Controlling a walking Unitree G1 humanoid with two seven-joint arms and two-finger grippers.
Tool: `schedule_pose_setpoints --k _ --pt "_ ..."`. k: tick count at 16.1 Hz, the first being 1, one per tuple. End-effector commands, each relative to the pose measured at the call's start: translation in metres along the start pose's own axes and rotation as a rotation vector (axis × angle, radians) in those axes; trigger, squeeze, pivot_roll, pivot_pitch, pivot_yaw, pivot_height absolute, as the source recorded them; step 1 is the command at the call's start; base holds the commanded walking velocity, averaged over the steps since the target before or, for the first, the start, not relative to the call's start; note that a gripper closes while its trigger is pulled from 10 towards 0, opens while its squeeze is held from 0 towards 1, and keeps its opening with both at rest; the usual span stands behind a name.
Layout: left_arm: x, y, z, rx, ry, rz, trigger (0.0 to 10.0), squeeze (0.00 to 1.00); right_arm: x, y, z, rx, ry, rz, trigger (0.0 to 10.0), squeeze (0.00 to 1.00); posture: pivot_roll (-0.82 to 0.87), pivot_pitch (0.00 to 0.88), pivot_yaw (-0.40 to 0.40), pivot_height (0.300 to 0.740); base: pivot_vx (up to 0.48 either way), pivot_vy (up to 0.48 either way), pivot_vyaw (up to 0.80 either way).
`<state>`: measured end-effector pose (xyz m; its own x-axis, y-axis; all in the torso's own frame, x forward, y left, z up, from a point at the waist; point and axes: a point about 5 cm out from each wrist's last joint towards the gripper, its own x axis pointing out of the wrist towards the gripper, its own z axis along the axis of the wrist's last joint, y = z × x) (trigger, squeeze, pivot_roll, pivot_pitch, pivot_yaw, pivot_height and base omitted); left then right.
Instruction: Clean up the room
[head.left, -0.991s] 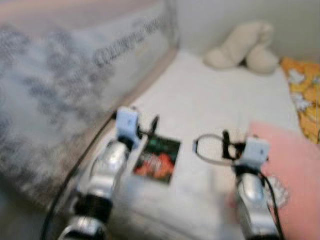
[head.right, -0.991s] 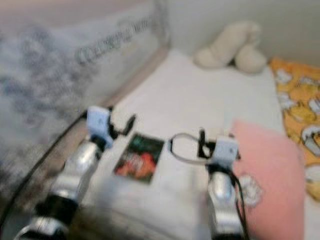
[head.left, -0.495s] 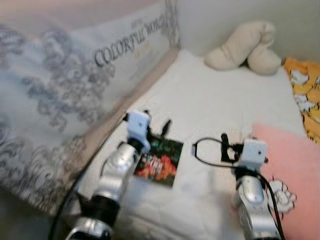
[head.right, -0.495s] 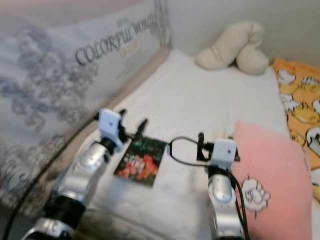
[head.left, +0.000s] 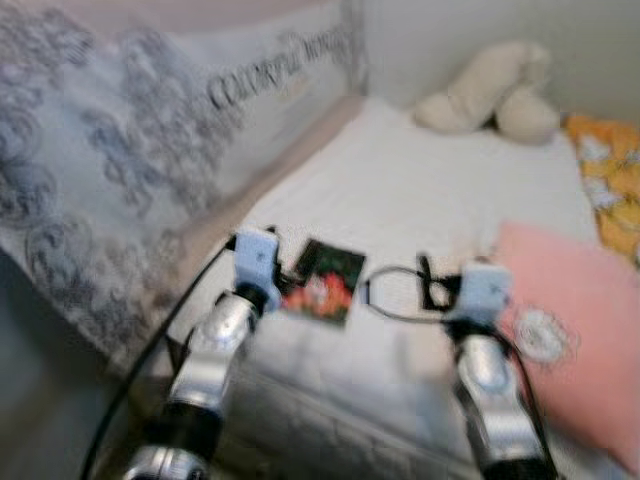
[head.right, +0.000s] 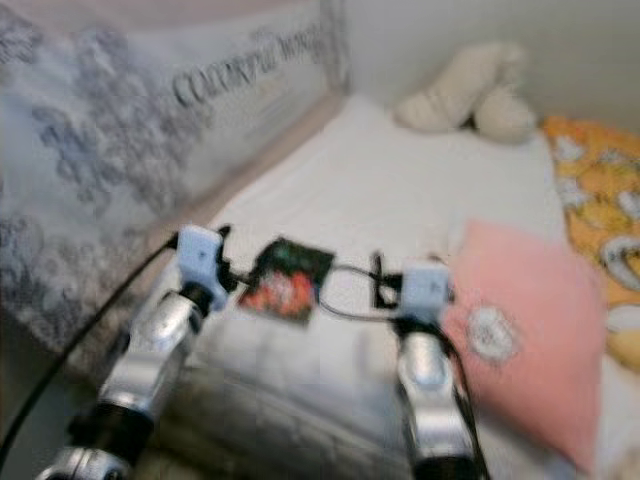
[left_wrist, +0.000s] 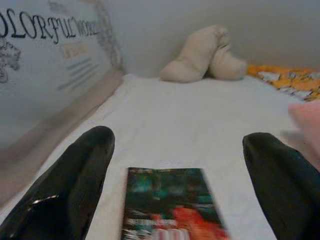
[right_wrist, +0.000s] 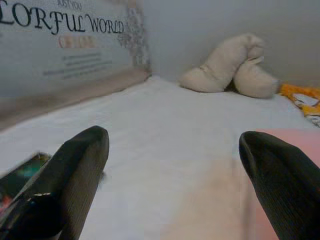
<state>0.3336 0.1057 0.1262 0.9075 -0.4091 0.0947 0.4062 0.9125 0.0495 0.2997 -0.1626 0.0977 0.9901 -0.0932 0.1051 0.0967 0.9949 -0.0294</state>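
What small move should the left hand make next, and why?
Probably ease the left hand forward and down onto the dark book. Its two fingers stand wide open with the book lying flat on the white bed between them, not yet touched. The right hand is open over bare sheet.

**Camera setup: head stereo pair plus two wrist cameras, all facing along the bed**

The two eye views are looking forward and down from the head onto the white mattress (head.left: 440, 190), blurred, right eye offset slightly sideways. Both are taking in the printed side panel (head.left: 150, 140), the cream plush toy (head.left: 490, 90) at the far wall and the pink pillow (head.right: 530, 330).

The left wrist camera is sitting low and close over the small book (left_wrist: 170, 205), facing the plush toy. The right wrist camera is looking the same way from beside the pillow, sharing the panel lettering and plush toy.
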Motion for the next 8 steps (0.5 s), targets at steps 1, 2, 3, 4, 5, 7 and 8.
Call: schedule_pose_setpoints --k 1,2,3,4,5,7,8 --pt "0.0043 -0.0072 0.006 0.021 -0.021 -0.043 10.0 0.0 0.0015 -0.0064 -0.0023 -0.006 0.012 -0.025 10.0 0.0 0.14 0.0 -0.019 0.671 0.0 -0.45 0.0" --pt "0.0043 -0.0073 0.0063 0.022 -0.021 -0.048 10.0 0.0 0.0019 -0.0062 -0.0017 -0.005 0.009 -0.024 10.0 0.0 0.14 0.0 -0.019 0.671 0.0 -0.446 0.0" --pt "0.0047 -0.0073 0.0066 0.025 -0.023 -0.054 10.0 0.0 0.0021 -0.006 -0.0015 -0.005 0.008 -0.024 10.0 0.0 0.13 0.0 -0.016 0.671 0.0 -0.446 0.0" --pt "0.0066 -0.0063 0.0092 0.033 -0.032 -0.061 10.0 0.0 0.0022 -0.0049 -0.0017 -0.008 0.006 -0.019 10.0 0.0 0.14 0.0 -0.015 0.671 0.0 -0.435 0.0" --pt "0.0078 -0.0055 0.0133 0.049 -0.051 -0.065 10.0 0.0 0.0014 -0.0043 -0.002 -0.018 0.002 -0.012 10.0 0.0 0.13 0.0 -0.016 0.671 0.0 -0.428 0.0" --pt "0.0083 -0.0056 0.0147 0.051 -0.056 -0.066 10.0 0.0 0.0009 -0.0059 -0.0006 -0.023 -0.009 -0.019 10.0 0.0 0.13 0.0 -0.015 0.671 0.122 -0.416 0.0" --pt "0.009 -0.0063 0.0152 0.055 -0.058 -0.07 10.0 0.0 0.0016 -0.0074 0.0019 -0.03 -0.02 -0.028 10.0 0.0 0.13 0.0 -0.015 0.671 0.251 -0.405 0.0"
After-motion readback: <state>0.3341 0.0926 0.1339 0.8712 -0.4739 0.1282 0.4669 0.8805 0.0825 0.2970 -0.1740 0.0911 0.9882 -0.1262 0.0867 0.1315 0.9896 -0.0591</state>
